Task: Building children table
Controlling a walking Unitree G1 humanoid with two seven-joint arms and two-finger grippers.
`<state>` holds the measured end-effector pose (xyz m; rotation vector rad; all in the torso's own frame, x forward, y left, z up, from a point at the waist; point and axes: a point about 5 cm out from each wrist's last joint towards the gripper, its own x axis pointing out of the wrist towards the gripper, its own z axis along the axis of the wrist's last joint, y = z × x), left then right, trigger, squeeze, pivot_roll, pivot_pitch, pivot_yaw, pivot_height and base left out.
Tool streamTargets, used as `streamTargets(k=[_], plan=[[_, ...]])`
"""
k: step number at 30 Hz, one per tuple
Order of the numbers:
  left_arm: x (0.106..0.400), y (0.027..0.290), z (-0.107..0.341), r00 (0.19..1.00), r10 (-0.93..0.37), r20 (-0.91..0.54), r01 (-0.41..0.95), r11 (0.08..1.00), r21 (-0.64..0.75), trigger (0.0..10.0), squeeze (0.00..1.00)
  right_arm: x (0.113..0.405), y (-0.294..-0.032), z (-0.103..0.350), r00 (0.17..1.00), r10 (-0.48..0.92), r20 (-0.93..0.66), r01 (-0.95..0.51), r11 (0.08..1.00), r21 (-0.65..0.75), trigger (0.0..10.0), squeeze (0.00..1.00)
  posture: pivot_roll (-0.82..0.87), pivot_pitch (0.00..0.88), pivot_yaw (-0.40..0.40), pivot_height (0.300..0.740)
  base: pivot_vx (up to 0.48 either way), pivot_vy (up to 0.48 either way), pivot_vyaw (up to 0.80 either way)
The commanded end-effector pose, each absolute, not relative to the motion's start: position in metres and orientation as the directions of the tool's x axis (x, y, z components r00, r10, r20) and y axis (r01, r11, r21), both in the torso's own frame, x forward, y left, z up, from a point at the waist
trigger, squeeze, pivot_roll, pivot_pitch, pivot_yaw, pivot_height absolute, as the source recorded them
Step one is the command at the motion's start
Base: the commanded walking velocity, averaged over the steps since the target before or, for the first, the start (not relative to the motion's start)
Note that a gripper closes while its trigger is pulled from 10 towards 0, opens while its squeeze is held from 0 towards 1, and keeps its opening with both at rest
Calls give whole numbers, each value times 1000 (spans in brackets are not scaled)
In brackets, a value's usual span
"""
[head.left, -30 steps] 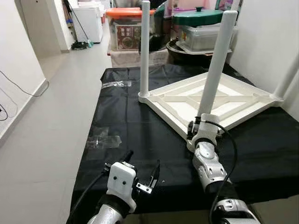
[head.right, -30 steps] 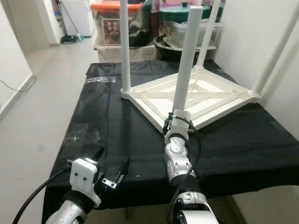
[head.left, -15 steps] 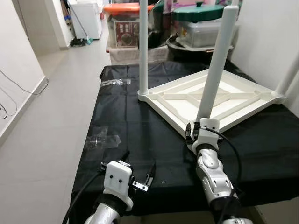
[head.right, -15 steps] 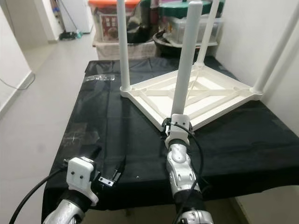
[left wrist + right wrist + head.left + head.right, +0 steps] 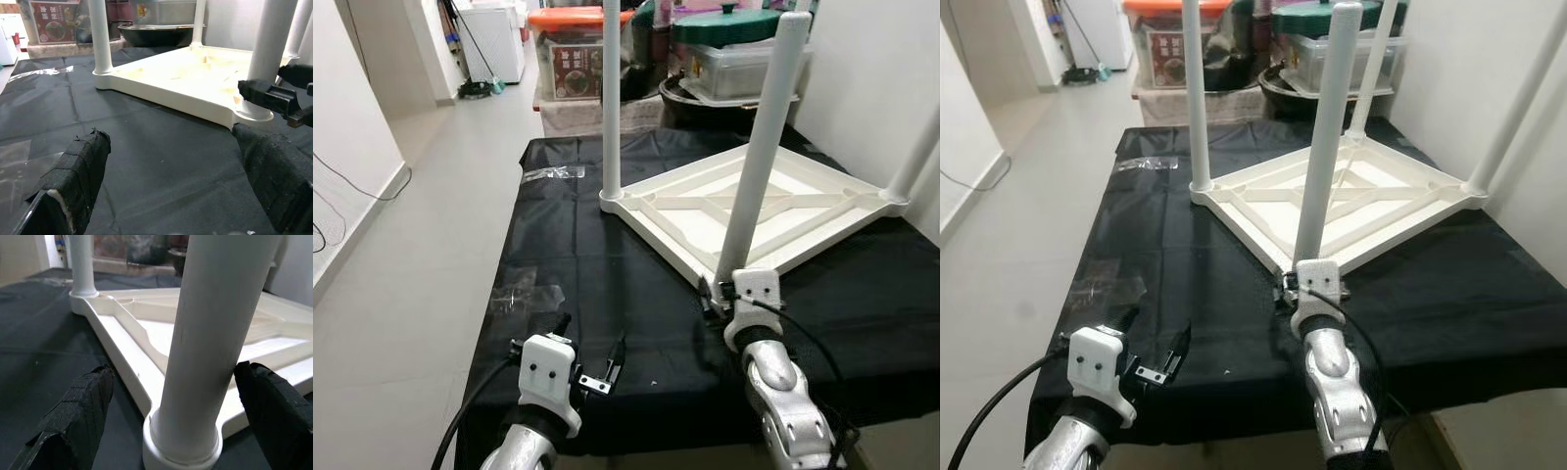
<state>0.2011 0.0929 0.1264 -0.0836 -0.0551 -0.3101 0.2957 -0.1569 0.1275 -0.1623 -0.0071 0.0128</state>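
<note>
A clear plastic bag (image 5: 527, 291) lay flat on the black cloth (image 5: 597, 284) covering the desk, toward its left edge, with a second clear wrapper (image 5: 554, 173) farther back. My left hand (image 5: 589, 354) hung low over the near left part of the cloth, its 2 fingers (image 5: 78, 166) spread apart and grasping nothing. The white children's table (image 5: 754, 211) lay upside down on the right half of the desk, its ribbed underside facing up and its legs standing upright. The back-left leg (image 5: 611, 98) rose from the far-left corner. At the nearest corner stood the near leg (image 5: 759, 147), and my right hand (image 5: 715, 302) sat at its base. In the right wrist view, that hand's fingers (image 5: 83, 406) stood released on either side of the leg, apart from its surface. Storage boxes (image 5: 578, 64) and a green-lidded container (image 5: 729, 49) were stacked beyond the desk.
</note>
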Motion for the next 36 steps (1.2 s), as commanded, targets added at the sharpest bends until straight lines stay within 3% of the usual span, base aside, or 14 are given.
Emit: streamTargets(k=[1,4,6,8,14,21,24,27,29,32,36], plan=[[201,95,119,957,-289,29,290,954,-82,10000,0,287,-151,130,995,99,-8,-99,981,-166,10000,0,45,0,-6,740,0,0,0],[201,95,119,957,-288,28,289,954,-82,10000,0,283,-150,131,992,129,-19,-130,978,-162,10000,0,45,0,-6,740,0,0,0],[201,96,119,957,-288,27,289,954,-83,10000,0,277,-141,134,975,221,-20,-221,965,-140,10000,0,41,0,-6,740,0,0,0],[201,96,119,957,-289,27,290,953,-84,10000,0,274,-126,137,942,336,-23,-337,939,-63,10000,0,39,0,-5,740,0,0,0],[201,97,120,957,-289,29,291,954,-79,10000,0,276,-91,152,858,512,43,-514,857,43,10000,0,39,0,-5,740,0,0,0],[201,97,120,956,-291,33,292,953,-75,10000,0,290,-75,161,849,525,67,-528,848,43,10000,0,49,0,-9,740,0,0,0],[199,90,129,948,-313,60,316,947,-60,10000,0,327,-53,170,861,505,56,-507,862,25,10000,0,70,0,-19,740,0,0,0],[198,89,130,947,-315,62,318,946,-59,10000,0,329,-51,171,861,506,53,-508,861,22,10000,0,70,0,-19,740,0,0,0],[193,87,130,950,-307,55,310,947,-78,10000,0,356,-38,178,895,445,15,-442,891,-106,10000,0,85,20,-31,740,0,0,0],[188,84,131,953,-299,50,303,949,-90,10000,0,378,-29,191,906,424,-7,-418,892,-174,10000,0,94,68,-39,740,0,0,0],[185,82,133,954,-297,50,301,949,-92,10000,0,388,-32,199,922,385,-22,-381,901,-208,10000,0,97,95,-42,740,0,0,0]])
